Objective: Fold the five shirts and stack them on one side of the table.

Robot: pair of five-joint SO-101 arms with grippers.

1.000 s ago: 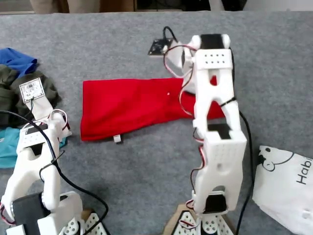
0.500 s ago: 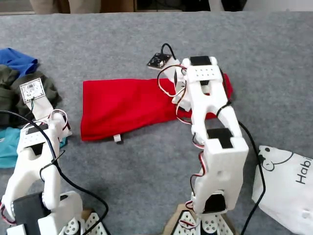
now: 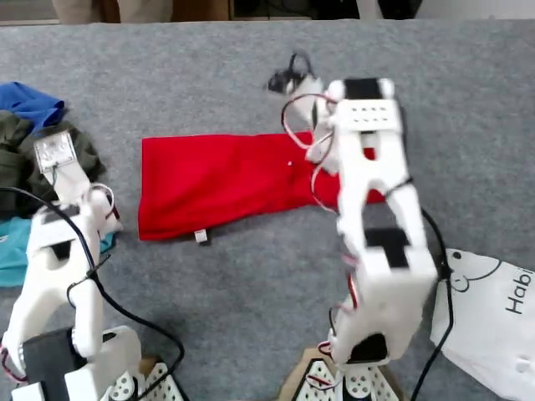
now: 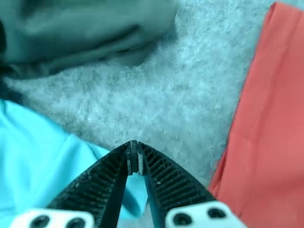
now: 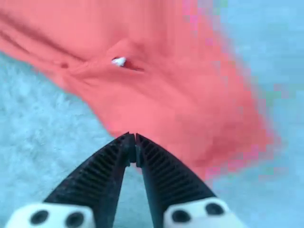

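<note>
Red shirt [image 3: 217, 184] folded to a strip, centre; blue shirt [image 3: 29, 100], olive shirt [image 3: 12, 163], teal shirt [image 3: 8, 251] heaped left (no stack yet). Left gripper [image 4: 134, 159], right gripper [image 5: 132, 148]: both closed, empty.

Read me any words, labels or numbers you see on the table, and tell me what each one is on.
White shirt: dark lettering beside a bear drawing, cut off by the picture's edge; no whole word readable.
Red shirt: small white tag, too small to read.
No other readable text.
</note>
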